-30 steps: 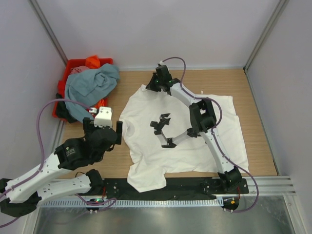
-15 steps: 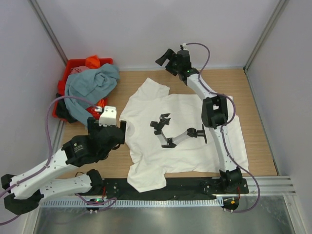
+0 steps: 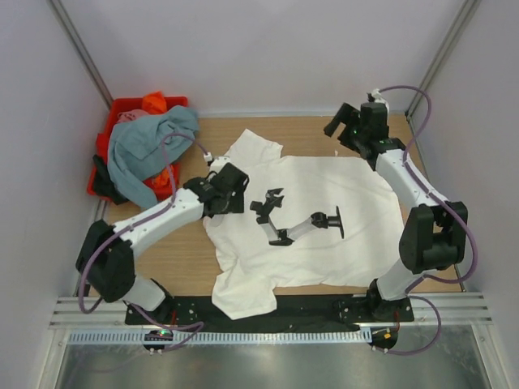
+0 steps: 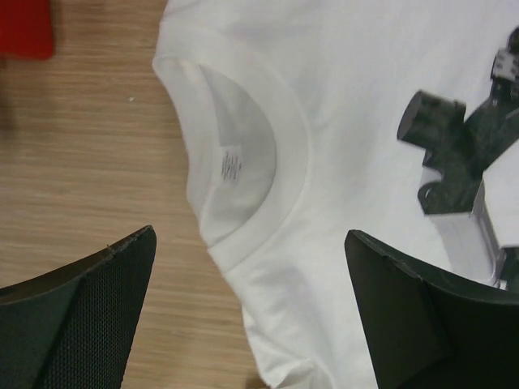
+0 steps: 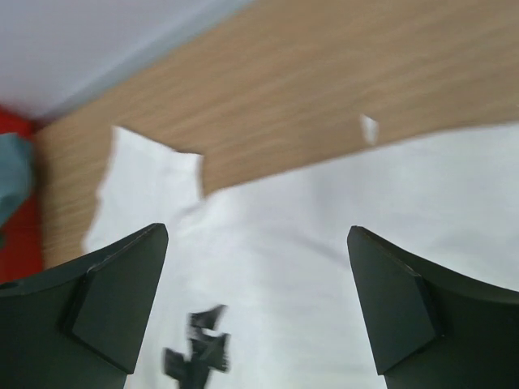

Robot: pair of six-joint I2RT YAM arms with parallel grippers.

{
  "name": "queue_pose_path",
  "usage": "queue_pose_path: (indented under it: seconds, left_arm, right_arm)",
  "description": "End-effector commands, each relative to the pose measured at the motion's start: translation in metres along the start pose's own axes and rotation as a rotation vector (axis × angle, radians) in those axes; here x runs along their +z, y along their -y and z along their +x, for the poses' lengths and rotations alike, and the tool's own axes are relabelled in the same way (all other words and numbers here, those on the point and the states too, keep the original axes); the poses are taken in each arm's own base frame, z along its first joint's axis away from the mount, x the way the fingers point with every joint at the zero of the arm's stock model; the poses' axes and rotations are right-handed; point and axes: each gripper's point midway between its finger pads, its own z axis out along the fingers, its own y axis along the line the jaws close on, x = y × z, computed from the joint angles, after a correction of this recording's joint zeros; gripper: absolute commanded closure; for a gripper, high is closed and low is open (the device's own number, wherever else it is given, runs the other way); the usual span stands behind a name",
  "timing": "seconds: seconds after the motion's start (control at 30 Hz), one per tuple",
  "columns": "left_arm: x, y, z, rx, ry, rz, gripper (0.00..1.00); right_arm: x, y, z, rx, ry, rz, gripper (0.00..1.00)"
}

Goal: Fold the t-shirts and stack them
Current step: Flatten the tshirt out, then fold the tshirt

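the white t-shirt lies spread flat and print-up in the middle of the top view, unfolded, its collar toward the left of the frame and its hem toward the right; so the step in hand looks like the first fold, with no edge pinched yet; the left gripper hangs over the neckline, its jaws wide apart with nothing between them; in the left wrist view the ribbed collar and a small neck label sit between the dark, stippled pads; the right gripper is at the upper right of the top view, raised over the wood by the shirt's far edge, its jaws also spread and holding nothing; its own camera is blurred.

the next move, i judge, calls for both claws to come down onto edges of the cloth and close on one thin layer lying tight to the board, then lift evenly so the panel folds without dragging.

the cloth is soft, matte and lightly creased; the black chest print is angular and hard-edged; the table is smooth pale wood grain; at the upper left a rigid red crate holds a slumped grey-blue shirt and an orange one.
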Motion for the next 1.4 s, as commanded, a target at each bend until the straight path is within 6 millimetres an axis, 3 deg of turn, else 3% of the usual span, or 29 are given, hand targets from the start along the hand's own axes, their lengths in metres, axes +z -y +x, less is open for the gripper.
queue_pose_path:
  seconds: [0.0,0.07,0.1,0.2,0.27,0.33,0.4,0.47,0.5,0.53,0.57,0.7,0.73,0.8,0.83,0.87,0.9,0.93,1.0,1.03,1.1,1.13,1.17,1.2,1.23,1.27,1.3,1.33,1.37]
  left_arm:
    - [0.032,0.048,-0.044,-0.099,0.006,0.165,0.00]
    - [0.050,0.058,-0.056,-0.095,-0.013,0.160,0.00]
    - [0.075,0.063,-0.042,-0.060,-0.072,0.132,0.01]
    - [0.109,0.073,-0.039,-0.058,-0.134,0.111,0.02]
    - [0.123,0.075,-0.043,-0.075,-0.151,0.108,0.02]
    - [0.142,0.076,-0.033,-0.076,-0.197,0.100,0.02]
    - [0.153,0.075,-0.040,-0.097,-0.202,0.100,0.02]
    - [0.170,0.075,-0.036,-0.102,-0.232,0.100,0.02]
    - [0.174,0.079,-0.046,-0.110,-0.224,0.109,0.02]
    - [0.187,0.077,-0.042,-0.110,-0.252,0.104,0.02]
    - [0.191,0.083,-0.060,-0.120,-0.228,0.120,0.02]
    - [0.223,0.086,-0.084,-0.135,-0.256,0.126,0.03]
    - [0.231,0.086,-0.087,-0.137,-0.263,0.124,0.03]
    - [0.249,0.087,-0.105,-0.159,-0.265,0.138,0.03]
    - [0.253,0.087,-0.113,-0.170,-0.259,0.144,0.03]
    - [0.250,0.085,-0.147,-0.201,-0.194,0.172,0.03]
    - [0.261,0.084,-0.139,-0.201,-0.226,0.176,0.03]
    - [0.259,0.082,-0.150,-0.214,-0.208,0.190,0.03]
    - [0.256,0.078,-0.170,-0.244,-0.164,0.225,0.03]
    - [0.240,0.074,-0.188,-0.243,-0.122,0.240,0.03]
    - [0.225,0.072,-0.198,-0.229,-0.085,0.247,0.02]
    - [0.193,0.070,-0.223,-0.216,-0.016,0.257,0.02]
    - [0.183,0.067,-0.222,-0.200,-0.010,0.241,0.02]
    - [0.166,0.063,-0.229,-0.183,0.016,0.226,0.01]
    - [0.149,0.060,-0.235,-0.171,0.041,0.212,0.00]
    - [0.117,0.051,-0.243,-0.157,0.088,0.179,0.00]
    - [0.102,0.046,-0.241,-0.151,0.092,0.164,0.00]
    - [0.088,0.042,-0.238,-0.149,0.099,0.155,0.00]
    - [0.059,0.032,-0.228,-0.149,0.106,0.144,0.00]
  right_arm:
    - [0.007,0.112,0.075,0.001,-0.222,0.264,0.00]
    - [0.006,0.130,0.087,-0.017,-0.274,0.312,0.00]
    - [0.007,0.138,0.091,-0.020,-0.291,0.340,0.00]
    - [0.011,0.156,0.099,-0.027,-0.333,0.407,0.00]
    - [0.017,0.168,0.104,-0.035,-0.352,0.453,0.00]
    - [0.023,0.178,0.105,-0.041,-0.364,0.488,0.00]
    - [0.034,0.189,0.119,-0.043,-0.405,0.519,0.00]
    - [0.045,0.192,0.115,-0.047,-0.407,0.533,0.00]
    - [0.055,0.202,0.130,-0.048,-0.450,0.553,0.00]
    - [0.063,0.200,0.120,-0.054,-0.441,0.557,0.00]
    - [0.070,0.203,0.123,-0.056,-0.452,0.565,0.00]
    - [0.109,0.209,0.117,-0.057,-0.476,0.567,0.00]
    - [0.128,0.210,0.111,-0.053,-0.461,0.564,0.00]
    - [0.141,0.209,0.106,-0.045,-0.474,0.559,0.00]
    - [0.153,0.198,0.079,-0.042,-0.415,0.530,0.00]
    - [0.161,0.205,0.092,-0.044,-0.455,0.532,0.00]
    - [0.166,0.200,0.089,-0.041,-0.458,0.504,0.00]
    - [0.171,0.191,0.071,-0.042,-0.418,0.481,0.00]
    - [0.175,0.184,0.066,-0.053,-0.415,0.443,0.00]
    - [0.175,0.176,0.061,-0.052,-0.409,0.410,0.00]
    - [0.168,0.158,0.035,-0.072,-0.351,0.368,0.00]
    - [0.165,0.154,0.029,-0.078,-0.336,0.354,0.00]
    - [0.160,0.147,0.019,-0.084,-0.315,0.342,0.00]
    - [0.144,0.131,-0.006,-0.086,-0.262,0.319,0.00]
    - [0.136,0.128,-0.007,-0.086,-0.262,0.317,0.00]
    - [0.127,0.117,-0.019,-0.092,-0.230,0.300,0.00]
    - [0.117,0.111,-0.026,-0.090,-0.214,0.293,0.00]
    - [0.092,0.098,-0.040,-0.089,-0.180,0.282,0.00]
    - [0.081,0.094,-0.047,-0.092,-0.152,0.287,0.00]
